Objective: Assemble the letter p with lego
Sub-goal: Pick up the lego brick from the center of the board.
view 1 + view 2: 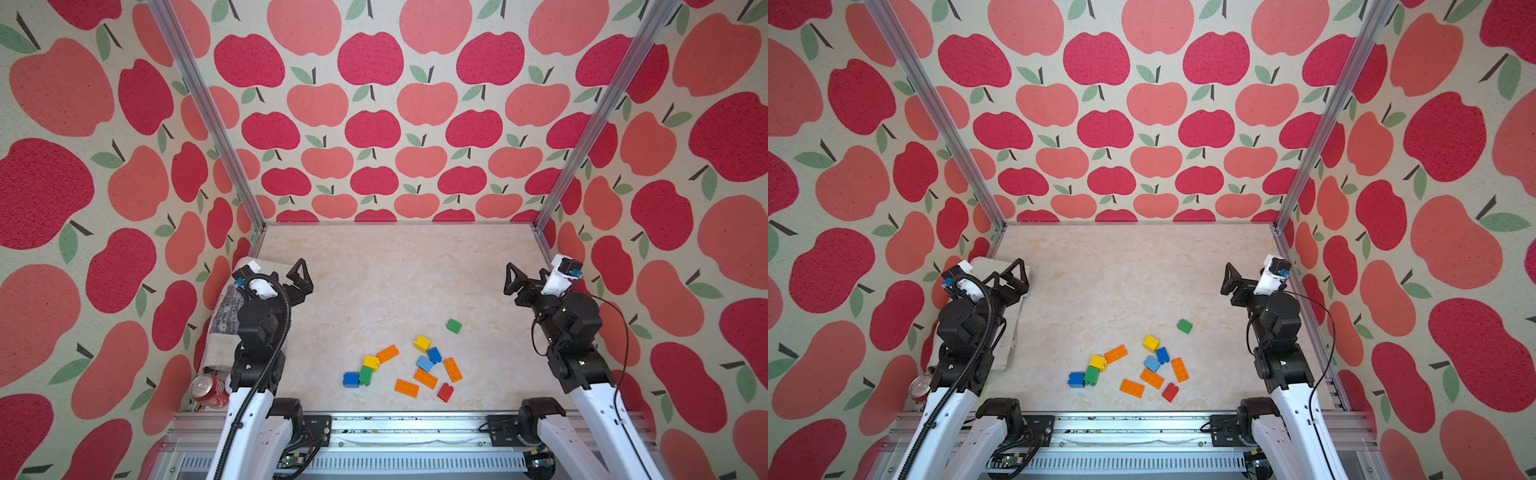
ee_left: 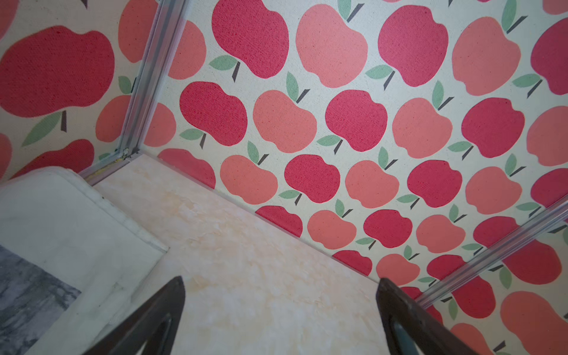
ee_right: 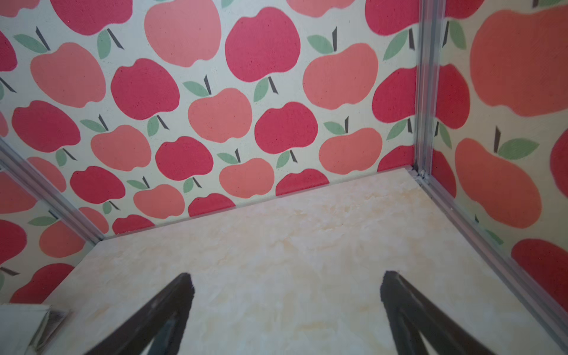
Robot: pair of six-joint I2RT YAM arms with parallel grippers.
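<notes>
The left gripper (image 2: 280,281) hangs with jaws spread wide and nothing between them over the left side of the table (image 2: 230,233), just beside a folded white cloth (image 2: 61,221). The right gripper (image 3: 286,275) is equally wide and empty at the right side. A red soda can (image 1: 210,390) sits at the near left corner, its contents hidden. The lego (image 1: 415,365) lies scattered near the front centre, well apart from both grippers: flat orange bricks (image 1: 407,388) among squarish coloured ones, with one green brick (image 1: 454,326) off to the far right of the cluster.
</notes>
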